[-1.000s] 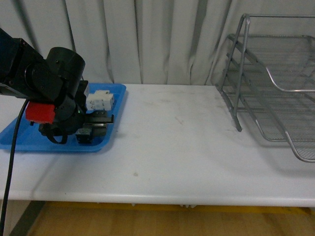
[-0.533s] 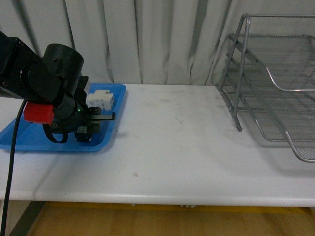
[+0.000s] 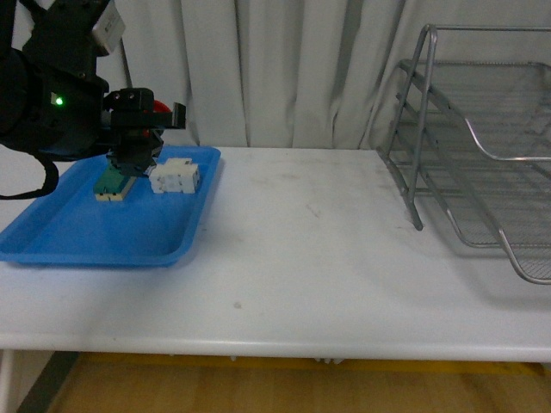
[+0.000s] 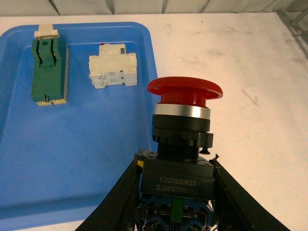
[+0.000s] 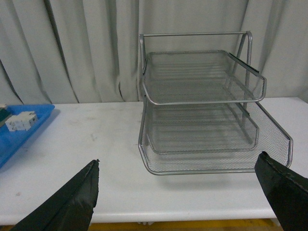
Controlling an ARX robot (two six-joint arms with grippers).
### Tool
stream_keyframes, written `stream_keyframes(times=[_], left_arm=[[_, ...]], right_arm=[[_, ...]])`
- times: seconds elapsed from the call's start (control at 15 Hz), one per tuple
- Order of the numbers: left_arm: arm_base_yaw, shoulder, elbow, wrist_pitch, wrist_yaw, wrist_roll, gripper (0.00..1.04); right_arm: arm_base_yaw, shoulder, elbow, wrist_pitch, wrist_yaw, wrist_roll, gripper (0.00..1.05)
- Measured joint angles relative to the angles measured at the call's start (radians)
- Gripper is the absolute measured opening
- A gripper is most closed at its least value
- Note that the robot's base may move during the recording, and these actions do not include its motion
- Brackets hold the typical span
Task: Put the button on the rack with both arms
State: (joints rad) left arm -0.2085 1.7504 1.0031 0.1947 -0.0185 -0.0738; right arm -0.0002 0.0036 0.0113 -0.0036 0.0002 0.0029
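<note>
Push-button switch (image 4: 184,91) w/ red mushroom cap, dark blocky body, sits clamped in L gripper (image 4: 175,190) above flat blue plastic tray (image 4: 72,144); R gripper (image 5: 178,161) spread wide, facing silver three-tier wire-mesh rack (image 5: 202,77).

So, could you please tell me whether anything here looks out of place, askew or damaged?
Nothing stands out. The left hand holds the button clear of the blue tray, where the green block and white block lie flat and apart. The rack stands square on the table, tiers empty. Only faint scuffs mark the table.
</note>
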Motion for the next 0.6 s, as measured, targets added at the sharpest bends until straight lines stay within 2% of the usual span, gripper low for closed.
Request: stream_keyframes(times=[0.2,0.6], left_arm=[[-0.026,-0.102,-0.075,0.041,-0.004,0.011,0.36],[-0.019,-0.105,-0.169,0.084,0.034,0.016,0.36]], right_arm=[[0.0,0.0,0.0,0.0,0.0,0.0,0.98],[0.0,0.0,0.0,0.0,0.0,0.0,0.98]])
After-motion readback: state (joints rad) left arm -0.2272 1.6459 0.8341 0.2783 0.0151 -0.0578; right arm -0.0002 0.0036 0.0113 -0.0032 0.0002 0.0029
